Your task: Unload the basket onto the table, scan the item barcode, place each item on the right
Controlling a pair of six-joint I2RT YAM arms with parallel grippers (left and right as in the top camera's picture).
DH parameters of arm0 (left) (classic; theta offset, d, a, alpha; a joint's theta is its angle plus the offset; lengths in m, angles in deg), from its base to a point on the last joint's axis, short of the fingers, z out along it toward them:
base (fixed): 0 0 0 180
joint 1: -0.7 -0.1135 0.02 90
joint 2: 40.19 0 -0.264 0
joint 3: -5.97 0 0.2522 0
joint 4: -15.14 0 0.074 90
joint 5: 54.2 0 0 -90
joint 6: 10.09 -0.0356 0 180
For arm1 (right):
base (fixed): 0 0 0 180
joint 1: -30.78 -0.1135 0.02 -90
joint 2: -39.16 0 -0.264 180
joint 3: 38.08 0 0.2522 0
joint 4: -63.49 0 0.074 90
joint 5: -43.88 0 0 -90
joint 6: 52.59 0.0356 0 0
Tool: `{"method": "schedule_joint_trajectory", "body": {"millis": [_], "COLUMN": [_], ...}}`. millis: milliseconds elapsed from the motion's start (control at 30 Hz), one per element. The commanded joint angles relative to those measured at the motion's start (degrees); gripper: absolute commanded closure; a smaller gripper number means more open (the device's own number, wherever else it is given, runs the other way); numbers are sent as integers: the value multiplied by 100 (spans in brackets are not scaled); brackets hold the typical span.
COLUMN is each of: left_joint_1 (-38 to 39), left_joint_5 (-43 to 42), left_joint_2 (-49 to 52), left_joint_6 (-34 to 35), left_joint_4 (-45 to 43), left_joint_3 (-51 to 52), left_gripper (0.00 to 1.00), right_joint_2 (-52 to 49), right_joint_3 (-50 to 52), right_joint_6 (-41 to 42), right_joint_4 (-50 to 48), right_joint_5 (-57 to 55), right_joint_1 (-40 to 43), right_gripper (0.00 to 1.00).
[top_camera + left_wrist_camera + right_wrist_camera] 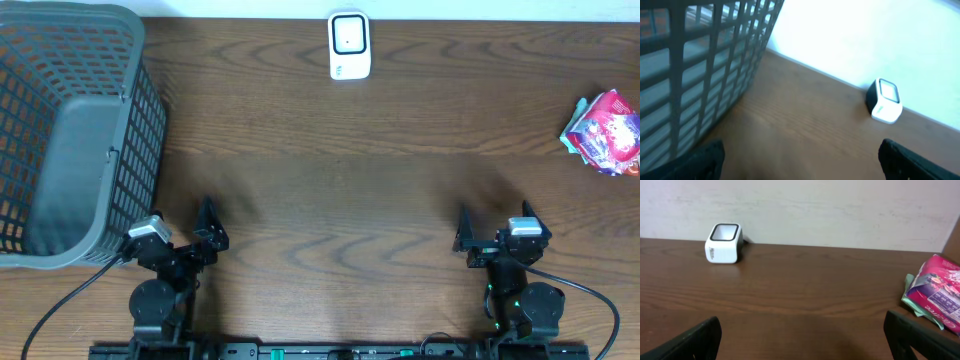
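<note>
Table point(340, 200): dark wood, clear grain, smooth w/ a low sheen. Basket point(140, 130) just left of the left claw point(800, 169): grey plastic lattice, matt. Scanner point(349, 46), far ahead betw. the claws: smooth white plastic (pale window, dark rim). Packet point(605, 133), ahead-right of the right claw point(494, 220): shiny crinkled printed film. Both claws: black, matt.

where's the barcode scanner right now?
Overhead view: white barcode scanner sits centre of the table's far edge, grey basket to its left, pink packet to its right.
</note>
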Motion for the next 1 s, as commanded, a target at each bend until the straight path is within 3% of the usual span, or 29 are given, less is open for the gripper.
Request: {"method": "schedule_joint_trajectory", "body": {"millis": [0,233,367,533,967], "left_joint_1": [-63,-68,-68,-72,-227], "left_joint_5": [-122,-120,-173,-671,-662], "left_joint_2": [-127,-127,-127,-127,-129], "left_joint_6": [-354,-721,-881,-1727,-1840], "left_joint_4": [-426,-927,-844,-254,-149], "left_joint_3": [258,503,503,503,503], "left_gripper": [2,2,2,2,2], "right_joint_2": [35,35,35,35,35], "right_joint_3": [17,17,17,17,17], "right_joint_6": [-68,-68,-68,-68,-68], "right_joint_4": [7,7,7,7,7], "right_joint_5": [-17,-17,-17,-17,-17], "right_joint_1": [-55,-55,-55,-55,-55], "right_gripper": [1,1,1,1,1]}}
